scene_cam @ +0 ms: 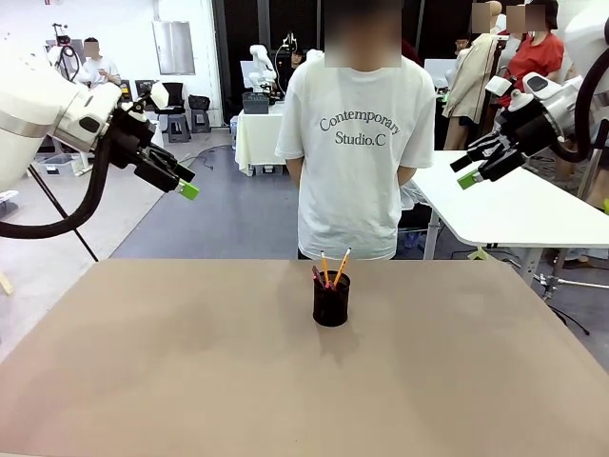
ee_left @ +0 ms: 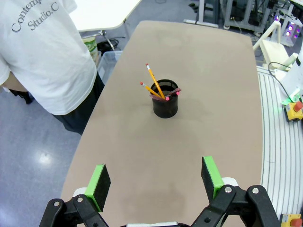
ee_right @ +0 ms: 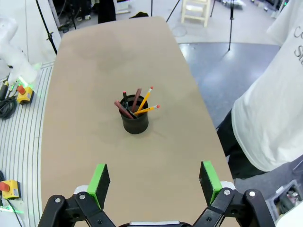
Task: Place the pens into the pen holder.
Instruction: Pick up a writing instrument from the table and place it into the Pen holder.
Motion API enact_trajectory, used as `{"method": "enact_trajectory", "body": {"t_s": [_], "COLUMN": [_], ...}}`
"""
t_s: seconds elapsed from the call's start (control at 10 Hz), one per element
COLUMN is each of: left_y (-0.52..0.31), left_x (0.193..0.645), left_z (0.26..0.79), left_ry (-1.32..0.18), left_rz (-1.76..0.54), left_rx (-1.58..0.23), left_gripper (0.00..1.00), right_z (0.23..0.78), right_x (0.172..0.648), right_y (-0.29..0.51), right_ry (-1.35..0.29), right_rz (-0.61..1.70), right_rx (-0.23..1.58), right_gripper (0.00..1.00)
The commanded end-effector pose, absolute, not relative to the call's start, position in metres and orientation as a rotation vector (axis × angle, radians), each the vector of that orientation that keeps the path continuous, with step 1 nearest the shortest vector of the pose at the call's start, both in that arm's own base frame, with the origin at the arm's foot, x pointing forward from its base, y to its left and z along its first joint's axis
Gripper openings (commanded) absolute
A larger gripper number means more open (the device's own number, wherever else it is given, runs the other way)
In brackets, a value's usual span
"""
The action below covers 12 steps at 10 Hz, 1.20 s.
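- Both sets of jaws stand spread with nothing between them: the left gripper [scene_cam: 183,185] hangs high above the desk's left side, the right gripper [scene_cam: 468,171] high above its right side, each well apart from the work.
- Desk [scene_cam: 143,381]: a wide tan top with a person [scene_cam: 357,143] in a white shirt standing at its far edge, arms behind the back.
- Pen holder [scene_cam: 331,301]: a small black mesh cup standing upright near the middle of the desk, a little toward the far edge. It looks light and stiff, so a careless nudge could probably tip or slide it; a grip across its wall near the rim would suit best.
- Pens: two orange-yellow pencils [scene_cam: 333,268] lean out of the cup, with two brownish-pink pens [ee_right: 123,109] and a black marker [ee_right: 125,96] with a red end beside them. All sit inside the holder, so the task looks done. They are thin, rigid, smooth and light, best pinched mid-shaft across the width.
- Views: the right wrist view separates the dark pens from the pencils, while the front view shows mostly the pencils. The left wrist view shows the pink erasers [ee_left: 166,99] down at the rim.
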<state>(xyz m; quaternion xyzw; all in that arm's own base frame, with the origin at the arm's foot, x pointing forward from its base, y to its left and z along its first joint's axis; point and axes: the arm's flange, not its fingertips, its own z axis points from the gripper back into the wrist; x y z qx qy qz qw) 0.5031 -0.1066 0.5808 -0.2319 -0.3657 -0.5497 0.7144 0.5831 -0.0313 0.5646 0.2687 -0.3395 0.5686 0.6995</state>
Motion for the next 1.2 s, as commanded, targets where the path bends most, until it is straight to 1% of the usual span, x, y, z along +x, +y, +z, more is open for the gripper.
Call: {"method": "enact_trajectory", "body": {"t_s": [0.0,1.1], "left_y": [-0.1047,-0.1047], "left_x": [0.5030,0.5030], "left_z": [0.5814,0.5814], "left_ry": [-0.810,-0.810], "left_rz": [-1.214,-1.214], "left_rx": [-0.509,-0.509], "left_gripper": [1.00,1.00], "right_z": [0.5657,0.5657], "right_x": [0.5828,0.5828], "right_y": [-0.0313,-0.0313], "right_ry": [-0.757,-0.757], "right_rz": [1.266,1.266], "right_rx": [0.598,0.598], "right_gripper": [1.00,1.00]}}
